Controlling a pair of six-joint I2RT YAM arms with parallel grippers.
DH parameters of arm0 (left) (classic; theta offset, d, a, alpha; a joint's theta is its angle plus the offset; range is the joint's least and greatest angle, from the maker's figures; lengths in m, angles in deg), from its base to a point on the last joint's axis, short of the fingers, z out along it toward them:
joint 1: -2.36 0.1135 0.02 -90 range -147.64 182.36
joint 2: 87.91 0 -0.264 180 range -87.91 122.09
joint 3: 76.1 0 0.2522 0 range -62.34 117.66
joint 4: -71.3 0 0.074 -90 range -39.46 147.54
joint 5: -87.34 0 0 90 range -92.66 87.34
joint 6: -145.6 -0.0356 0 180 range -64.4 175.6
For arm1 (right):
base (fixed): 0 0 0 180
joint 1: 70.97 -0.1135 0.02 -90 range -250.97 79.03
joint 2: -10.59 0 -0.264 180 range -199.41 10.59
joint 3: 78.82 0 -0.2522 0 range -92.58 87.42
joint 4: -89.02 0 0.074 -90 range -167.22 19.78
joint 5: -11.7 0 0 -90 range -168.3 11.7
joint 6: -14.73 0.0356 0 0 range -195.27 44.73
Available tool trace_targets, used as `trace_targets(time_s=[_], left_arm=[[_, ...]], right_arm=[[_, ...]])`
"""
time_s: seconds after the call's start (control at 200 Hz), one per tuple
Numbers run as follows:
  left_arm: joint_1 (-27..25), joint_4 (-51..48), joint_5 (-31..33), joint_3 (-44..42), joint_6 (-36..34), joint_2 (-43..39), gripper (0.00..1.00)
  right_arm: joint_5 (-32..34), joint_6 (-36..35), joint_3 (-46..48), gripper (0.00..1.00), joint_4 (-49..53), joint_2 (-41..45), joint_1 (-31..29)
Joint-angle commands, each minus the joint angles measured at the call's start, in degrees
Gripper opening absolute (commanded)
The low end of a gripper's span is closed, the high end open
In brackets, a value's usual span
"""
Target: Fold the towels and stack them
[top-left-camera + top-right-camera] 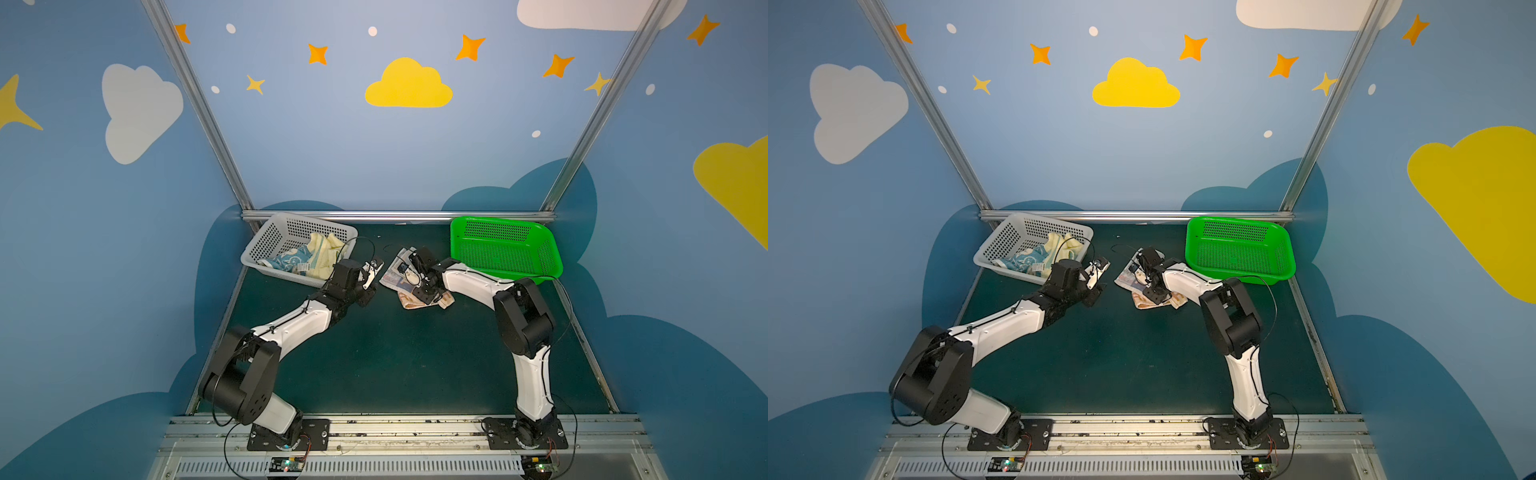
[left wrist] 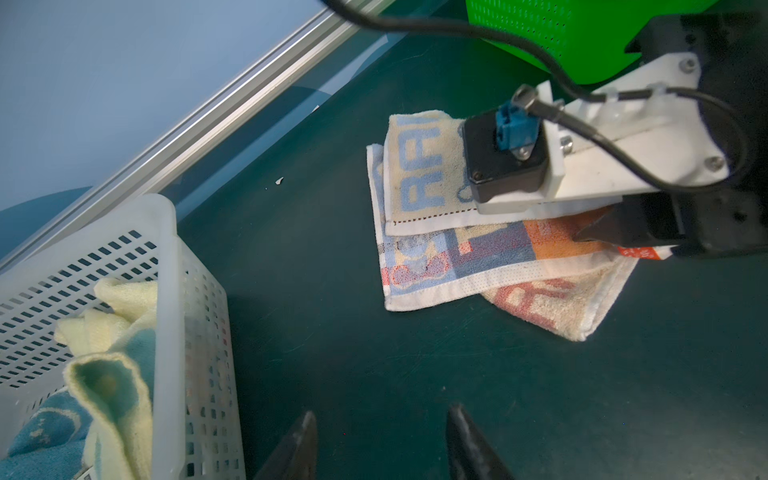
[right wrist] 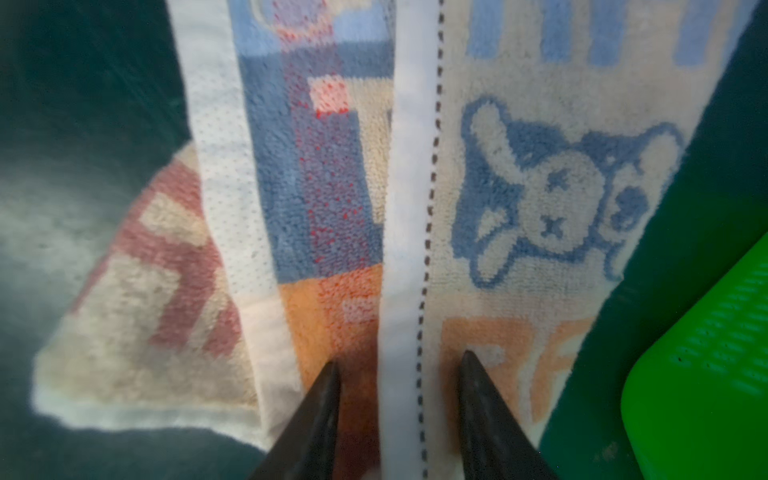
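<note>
The orange, blue and white striped towel [image 1: 395, 274] [image 1: 1127, 276] with "RABBIT" lettering lies folded on the dark green mat, its layers askew in the left wrist view [image 2: 436, 249]. My right gripper [image 1: 426, 296] [image 3: 400, 359] stands open right over it, its tips either side of the white stitched hem [image 3: 409, 208]. My left gripper [image 1: 368, 296] [image 2: 382, 411] hangs open over bare mat, between the towel and the white basket [image 1: 266, 245], holding nothing. A pale yellow towel [image 1: 324, 245] [image 2: 120, 299] and a blue-and-cream towel [image 1: 286, 259] [image 2: 45, 424] lie crumpled in that basket.
A green perforated basket [image 1: 457, 232] [image 1: 1192, 241] [image 3: 698, 395] stands at the back right, close beside the striped towel. An aluminium rail [image 1: 395, 216] runs along the mat's far edge. The blue walls close in on both sides.
</note>
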Motion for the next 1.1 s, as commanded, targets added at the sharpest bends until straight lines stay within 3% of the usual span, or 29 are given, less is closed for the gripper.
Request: trace_targets(time_s=[0.0, 0.155, 0.31, 0.501, 0.666, 0.801, 0.956, 1.091], left_arm=[[0.31, 0.85, -0.96, -0.25, 0.61, -1.5, 0.51], [0.37, 1.03, -1.34, -0.34, 0.84, -1.49, 0.51], [0.31, 0.62, -1.58, -0.17, 0.47, -1.26, 0.51], [0.31, -0.02, -2.91, -0.29, -2.48, -1.16, 0.58], [0.35, 0.59, -4.66, -1.21, -10.74, -0.53, 0.61], [0.42, 8.4, -5.28, -3.92, -15.38, 0.09, 0.67], [0.38, 10.45, -9.4, -2.48, -23.82, 4.18, 0.71], [0.2, 17.54, -14.76, -2.58, -24.14, 7.2, 0.72]], right_arm=[[3.41, -0.3, -1.53, 0.4, -1.56, 0.06, 0.09], [3.49, -0.99, -1.8, 0.32, -2.37, 0.4, 0.19], [2.33, -1.56, -1.94, 0.0, -2.46, 0.85, 0.67], [-1.17, -2.43, -0.33, 0.0, -3.45, 3.89, 1.07], [-5.09, -3.05, 3.0, 0.0, -4.59, 8.95, 0.98], [-8.62, -2.74, 6.42, 0.0, -5.37, 13.9, 0.84], [-11.34, -1.39, 8.86, 0.0, -4.75, 17.98, 0.64], [-12.05, 0.2, 10.32, 0.0, -4.12, 20.28, 0.43]])
